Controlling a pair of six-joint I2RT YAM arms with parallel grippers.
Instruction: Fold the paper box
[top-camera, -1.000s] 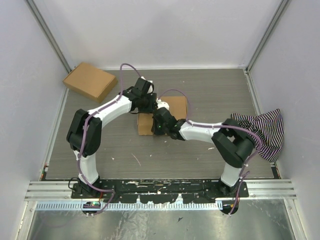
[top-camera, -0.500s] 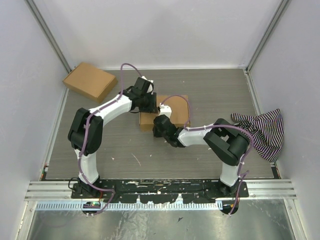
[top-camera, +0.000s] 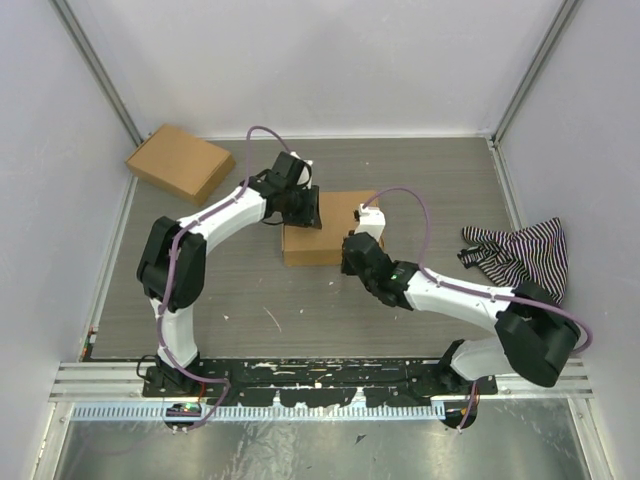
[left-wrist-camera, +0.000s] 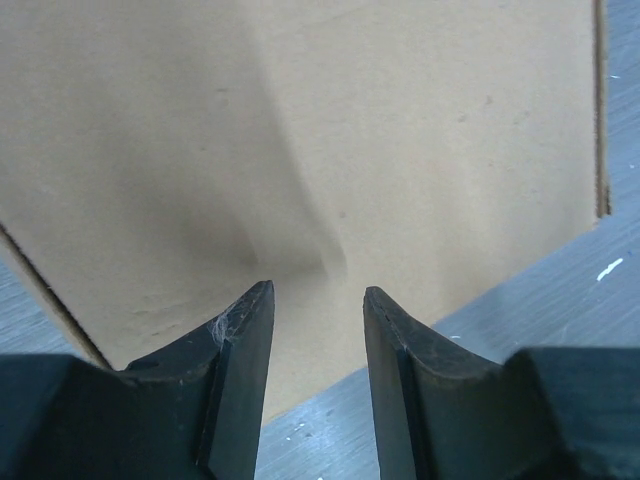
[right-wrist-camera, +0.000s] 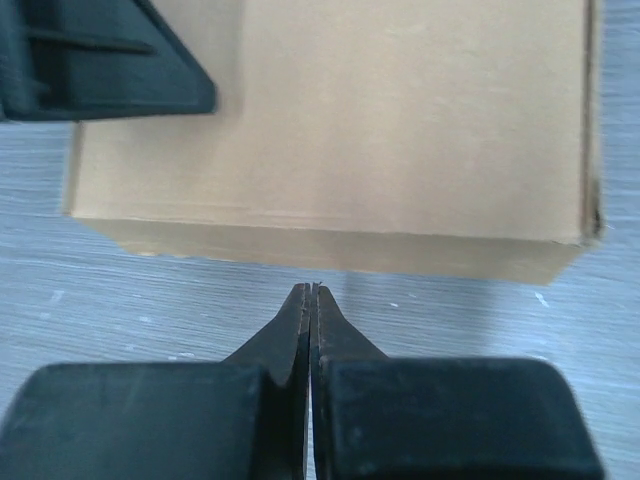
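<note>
The paper box (top-camera: 335, 225) lies closed and flat as a brown block in the middle of the table. My left gripper (top-camera: 306, 208) is open over the box's far-left part; in the left wrist view (left-wrist-camera: 317, 292) its fingers hang just above the lid (left-wrist-camera: 420, 130) near an edge, holding nothing. My right gripper (top-camera: 350, 262) is shut and empty, just off the box's near side. In the right wrist view (right-wrist-camera: 312, 290) its tips stop short of the box's front wall (right-wrist-camera: 330, 245).
A second brown cardboard box (top-camera: 180, 163) lies at the far left corner. A black-and-white striped cloth (top-camera: 520, 255) is bunched against the right wall. White walls with metal rails enclose the table on three sides.
My right arm has moved right along the box's near side and up a little, its elbow swinging out right. The box top is still partly covered by both grippers. My left gripper stays at the box's far-left part.
</note>
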